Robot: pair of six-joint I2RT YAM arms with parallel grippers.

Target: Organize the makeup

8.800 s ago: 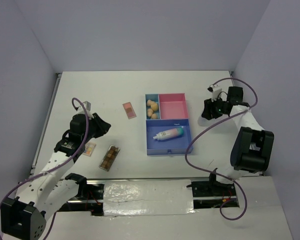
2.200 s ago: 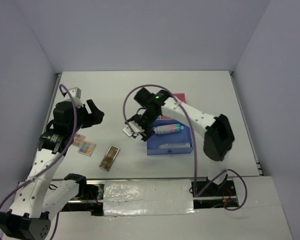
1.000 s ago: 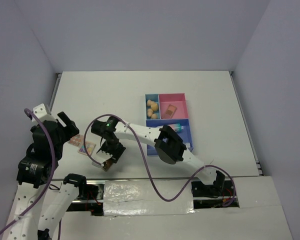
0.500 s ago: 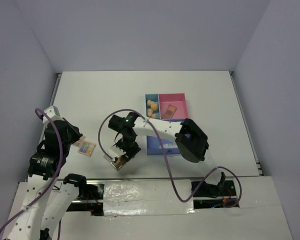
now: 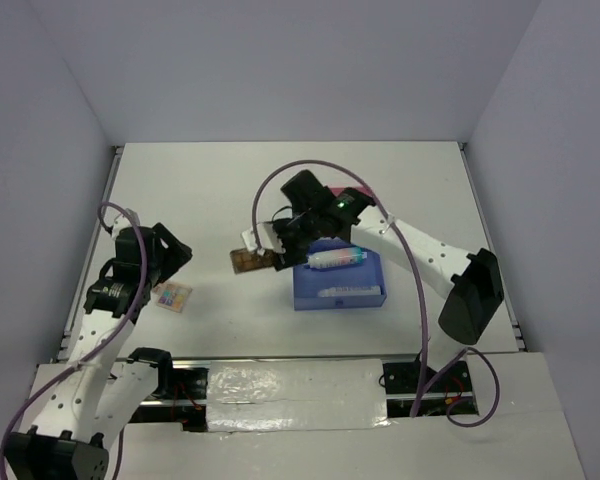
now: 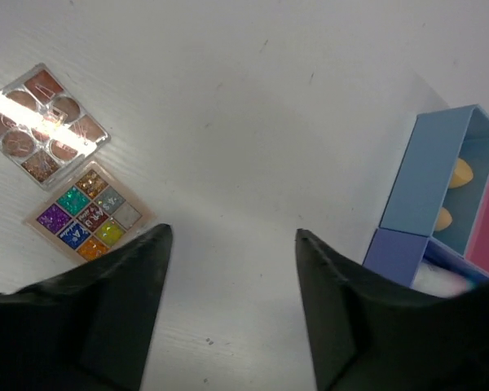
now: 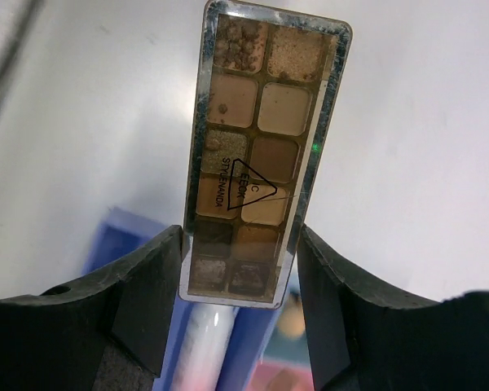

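Right end effector [image 7: 238,257] pinches the brown palette [image 7: 265,122] by one end, above the table's [image 5: 210,190] middle beside the tray [image 5: 342,298]. That short hold may let it swivel or drop. Left end effector [image 6: 232,261] hangs spread, empty.

I see the tray [image 5: 302,298] right of centre on the table [image 5: 210,190], bottle [image 5: 338,262] and tube [image 5: 340,294] in its near compartment, sponges [image 6: 460,173] in a corner one, two palettes [image 6: 87,213] touching, far left, third palette [image 7: 265,138] raised just left of the tray.
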